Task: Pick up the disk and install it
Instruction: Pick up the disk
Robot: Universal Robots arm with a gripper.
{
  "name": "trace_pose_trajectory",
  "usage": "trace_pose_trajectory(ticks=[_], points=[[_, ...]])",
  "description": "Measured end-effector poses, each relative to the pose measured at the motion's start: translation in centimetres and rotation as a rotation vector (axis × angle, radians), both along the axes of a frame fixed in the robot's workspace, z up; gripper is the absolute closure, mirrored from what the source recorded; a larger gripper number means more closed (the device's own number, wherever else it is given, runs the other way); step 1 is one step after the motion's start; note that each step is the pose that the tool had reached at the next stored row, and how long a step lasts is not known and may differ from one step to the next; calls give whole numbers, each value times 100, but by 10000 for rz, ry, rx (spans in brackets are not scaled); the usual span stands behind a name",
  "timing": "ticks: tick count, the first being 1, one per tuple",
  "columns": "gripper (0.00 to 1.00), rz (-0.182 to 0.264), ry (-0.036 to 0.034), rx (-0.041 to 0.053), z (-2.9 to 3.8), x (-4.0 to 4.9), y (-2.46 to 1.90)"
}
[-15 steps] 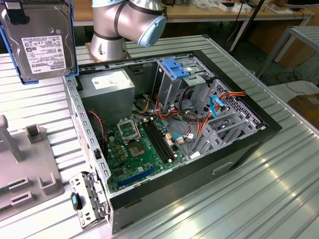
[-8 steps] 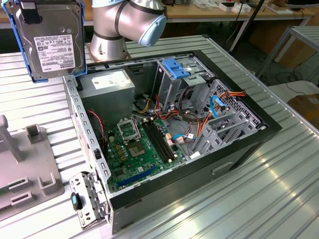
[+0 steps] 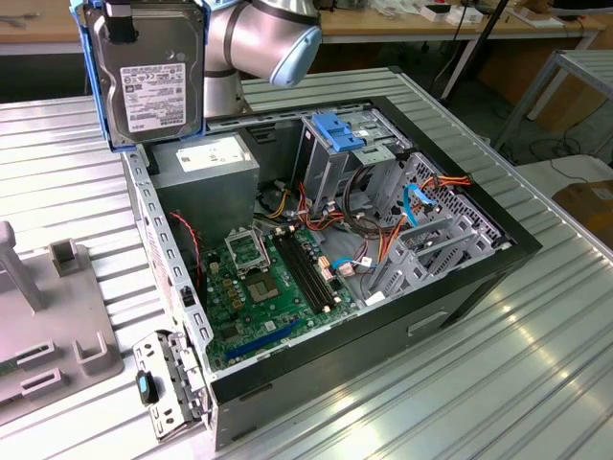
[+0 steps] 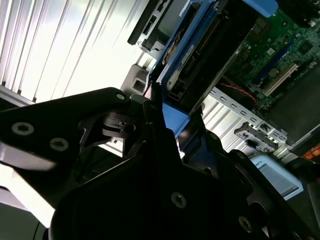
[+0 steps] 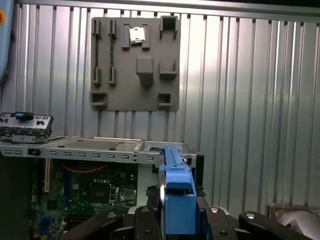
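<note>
The disk [image 3: 153,72], a grey metal drive with a white label in a bright blue carrier rail, hangs upright in the air above the far left corner of the open computer case [image 3: 460,287]. My gripper [image 3: 120,21] is shut on its upper edge, with a black finger over the top of the carrier. In the first wrist view the blue rail of the disk [image 5: 177,200] stands edge-on between the black fingers of my gripper [image 5: 177,222]. In the second wrist view the disk [image 4: 192,50] stretches away from my gripper [image 4: 170,122] towards the case.
Inside the case are a green motherboard [image 3: 259,278], a grey power supply [image 3: 206,163] and a metal drive cage with a blue latch [image 3: 337,129], among orange and blue cables. A grey fixture plate [image 3: 48,326] lies on the ribbed metal table [image 3: 536,383] at the exterior view's left.
</note>
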State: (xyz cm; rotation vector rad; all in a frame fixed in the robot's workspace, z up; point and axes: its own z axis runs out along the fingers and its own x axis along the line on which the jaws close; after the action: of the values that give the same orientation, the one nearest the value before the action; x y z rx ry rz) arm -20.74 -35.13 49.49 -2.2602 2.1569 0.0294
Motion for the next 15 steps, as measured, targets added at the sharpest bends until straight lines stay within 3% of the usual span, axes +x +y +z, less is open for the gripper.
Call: trace_pose_trajectory(ticks=[5,15], points=[[63,1,-1,1,-1,176,0],[63,1,-1,1,0,434,0]])
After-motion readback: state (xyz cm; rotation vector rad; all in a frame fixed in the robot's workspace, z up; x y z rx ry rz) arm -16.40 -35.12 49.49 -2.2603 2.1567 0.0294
